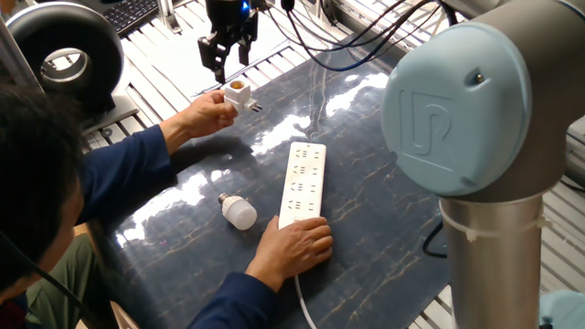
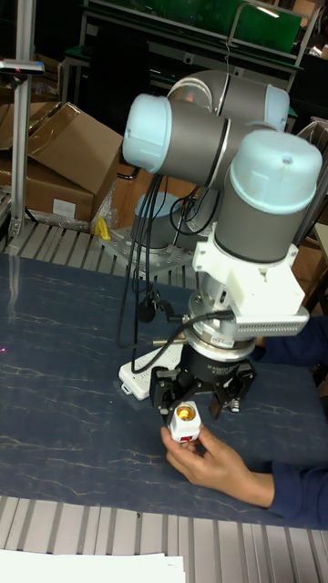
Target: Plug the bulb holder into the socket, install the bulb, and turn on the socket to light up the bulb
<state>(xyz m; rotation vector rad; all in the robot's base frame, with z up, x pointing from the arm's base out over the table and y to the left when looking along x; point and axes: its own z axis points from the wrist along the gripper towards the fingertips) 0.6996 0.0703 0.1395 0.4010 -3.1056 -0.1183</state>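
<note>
A person's hand [image 1: 203,116] holds the small white bulb holder [image 1: 239,93], its orange opening facing up, at the mat's far edge. My gripper [image 1: 222,66] hangs just above it, open, with nothing between its fingers. In the tall fixed view the bulb holder [image 2: 183,421] sits just below my gripper [image 2: 201,398], still held by the hand [image 2: 217,463]. The socket [image 1: 304,181], a long white power strip, lies mid-mat with the person's other hand [image 1: 292,247] on its near end. The bulb [image 1: 239,211] lies on its side left of the socket.
The person leans in from the left, with blue sleeves over the dark marbled mat [image 1: 366,192]. My arm's big grey-and-blue joint [image 1: 466,100] fills the right foreground. Cables hang behind the gripper. A black ring-shaped device [image 1: 64,55] stands at the far left.
</note>
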